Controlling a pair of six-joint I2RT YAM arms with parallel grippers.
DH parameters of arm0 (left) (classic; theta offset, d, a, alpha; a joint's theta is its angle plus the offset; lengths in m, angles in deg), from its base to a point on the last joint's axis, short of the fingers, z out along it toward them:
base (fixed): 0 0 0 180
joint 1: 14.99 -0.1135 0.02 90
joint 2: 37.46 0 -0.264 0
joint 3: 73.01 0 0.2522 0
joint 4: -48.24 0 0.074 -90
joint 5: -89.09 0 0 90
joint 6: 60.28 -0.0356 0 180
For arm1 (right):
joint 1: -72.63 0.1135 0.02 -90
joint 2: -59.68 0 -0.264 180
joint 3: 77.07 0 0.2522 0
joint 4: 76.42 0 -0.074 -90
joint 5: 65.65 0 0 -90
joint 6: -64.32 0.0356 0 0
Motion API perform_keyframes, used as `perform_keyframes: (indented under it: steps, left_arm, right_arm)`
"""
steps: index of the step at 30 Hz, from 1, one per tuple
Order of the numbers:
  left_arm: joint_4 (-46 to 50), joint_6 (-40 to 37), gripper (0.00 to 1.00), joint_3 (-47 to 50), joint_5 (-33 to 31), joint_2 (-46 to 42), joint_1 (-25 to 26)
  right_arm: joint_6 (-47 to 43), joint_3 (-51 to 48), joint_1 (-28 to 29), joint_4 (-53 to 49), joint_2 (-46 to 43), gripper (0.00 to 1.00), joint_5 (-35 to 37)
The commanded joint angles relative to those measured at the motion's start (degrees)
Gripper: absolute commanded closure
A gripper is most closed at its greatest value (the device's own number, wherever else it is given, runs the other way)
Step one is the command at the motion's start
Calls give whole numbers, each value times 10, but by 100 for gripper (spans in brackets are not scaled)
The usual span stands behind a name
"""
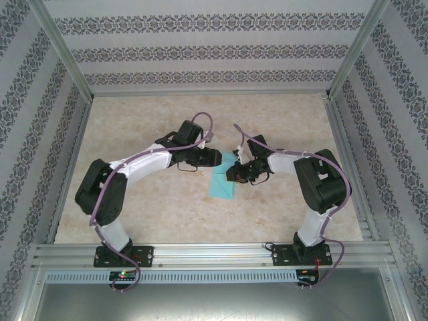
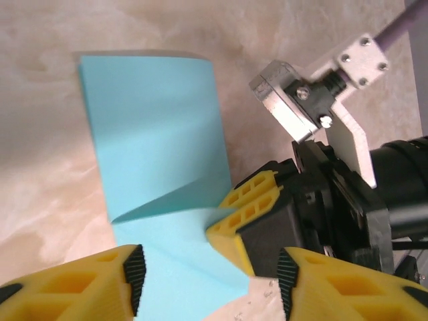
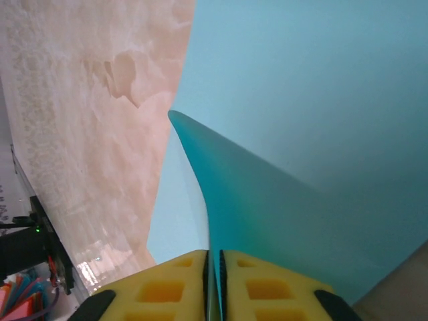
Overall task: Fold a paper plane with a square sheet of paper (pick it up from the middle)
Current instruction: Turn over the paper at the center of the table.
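The square sheet of paper [image 1: 223, 184], light cyan and already folded into a narrow strip, lay on the worktop [image 1: 147, 221] between the two arms. Its long axis ran from the far side towards the near edge, with a small slant. The right gripper [image 3: 214, 284] was clamped on it: in the right wrist view a raised ridge of the paper passed between the two yellow fingers [image 3: 160, 291], which stood pressed together with only the paper between them. In the left wrist view the same pinch sat at one long edge of the strip, where a diagonal crease rose from the flat part towards those fingers. The left gripper [image 2: 208, 284] had its jaws apart, one on each side of the strip's width, and it held nothing; whether its pads touched the paper I could not tell. In the top view both grippers met over the far half of the strip, the left one reaching in from the left and the right one from the right. In my judgement the coming move turned on this: the lifted flap lay directly ahead of the left gripper, across the strip's long axis. The left arm was therefore the free one to take or press the flap while the right one held the fold.
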Motion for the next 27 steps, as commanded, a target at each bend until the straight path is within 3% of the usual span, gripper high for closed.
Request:
perform_keyframes:
  steps: [1, 5, 10, 17, 27]
  left_arm:
    - [5, -17, 38, 48, -33, -55, -4]
    - [-40, 16, 25, 110, -20, -101, -5]
    - [-188, 121, 23, 202, 23, -147, -10]
    - [-368, 253, 21, 280, 15, -183, -11]
    - [-518, 334, 15, 319, 18, -174, -19]
  right_arm:
    - [20, -11, 4, 27, -9, 91, -39]
    - [42, -20, 3, 39, -37, 97, -58]
    - [75, -27, 2, 67, -69, 100, -82]
    - [145, -49, -6, 140, -113, 100, -124]
    - [215, -59, -18, 193, -180, 100, -154]
